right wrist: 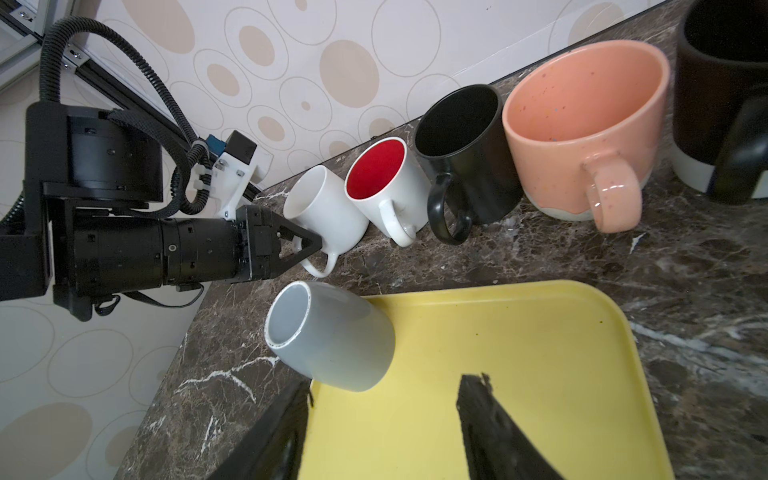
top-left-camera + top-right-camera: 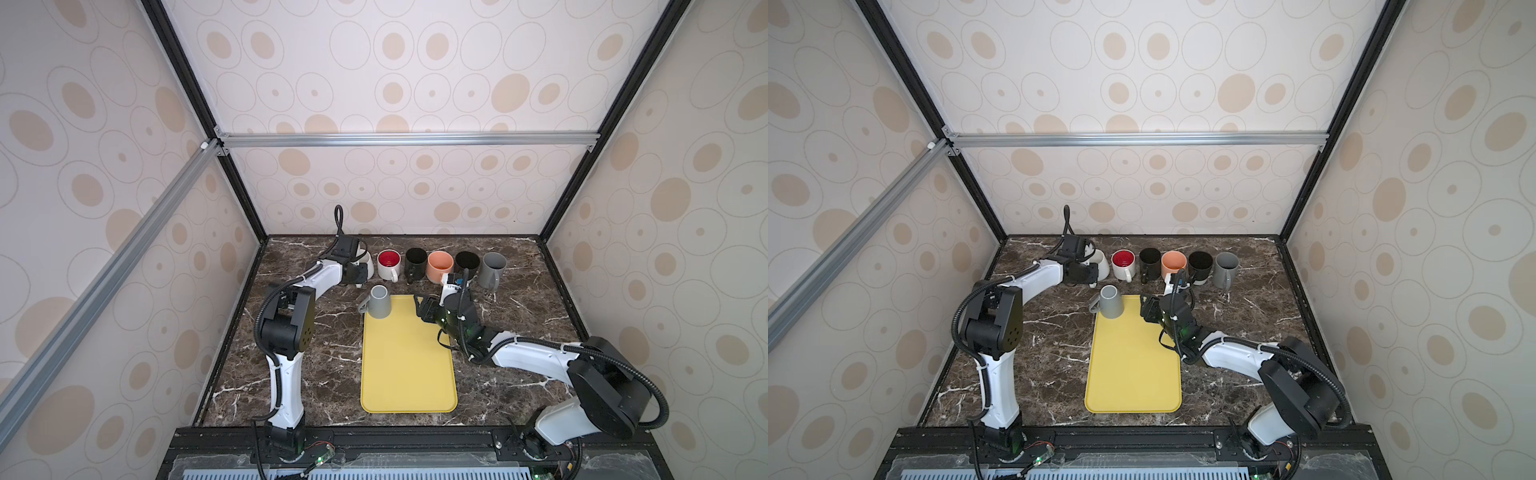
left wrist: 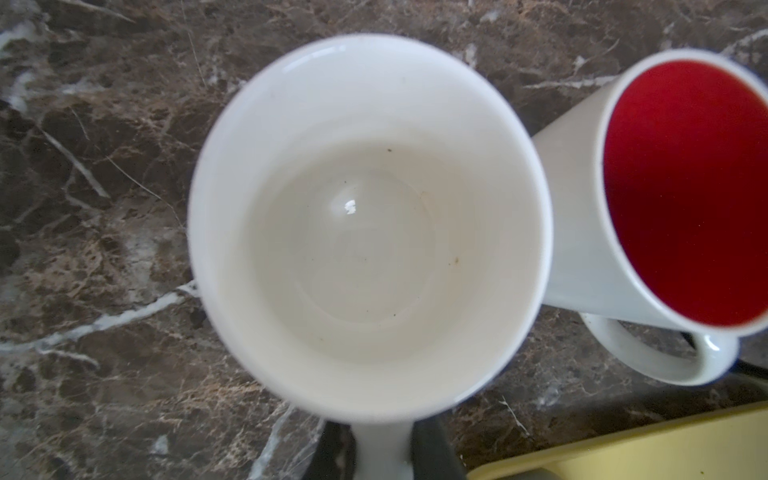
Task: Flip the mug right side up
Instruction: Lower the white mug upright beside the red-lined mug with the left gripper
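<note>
**Item 1.** Left pincer (image 1: 311, 245): clamped narrow on the loop handle (image 3: 382, 451) of a plain white ceramic mug (image 3: 365, 232). That mug stands mouth up at the left end of the back row, just beside a white mug with red lining (image 3: 681, 187).

**Item 2.** Right pincer (image 1: 386, 419): jaws parted to a middling width, holding nothing. It hangs low over a yellow plastic tray (image 1: 540, 353), facing the task's piece.

**Item 3.** Task's piece: a grey ceramic mug (image 1: 332, 336), base up and mouth down, not yet turned. It sits at the tray's far left corner, straddling the rim, partly over the dark marbled table (image 2: 316, 332). Its side handle (image 2: 363, 307) points away from the right pincer.

**Item 4.** Rest of the back row, all mouth up: glossy black mug (image 1: 465, 153), peach speckled mug (image 1: 582, 124), black mug with a white foot (image 1: 723, 83), tall grey mug (image 2: 492, 268).

**Hazards (judged).**
- Perched on the rim, the grey mug may rock or skid off the tray at first contact.
- With the handle on the far side, the right pincer would grip the smooth glazed wall, which could slip mid-turn.
- The left arm and white mug stand near, so a wide swing could strike them.
- A dragged release could knock the white mug into its red-lined neighbour.

**Not determinable.**
- Whether the grey mug sits level.
- Whether the white mug's base rests fully on the table.
- The roots of the right pincer's fingers, cut off at the frame edge in the wrist view.
</note>
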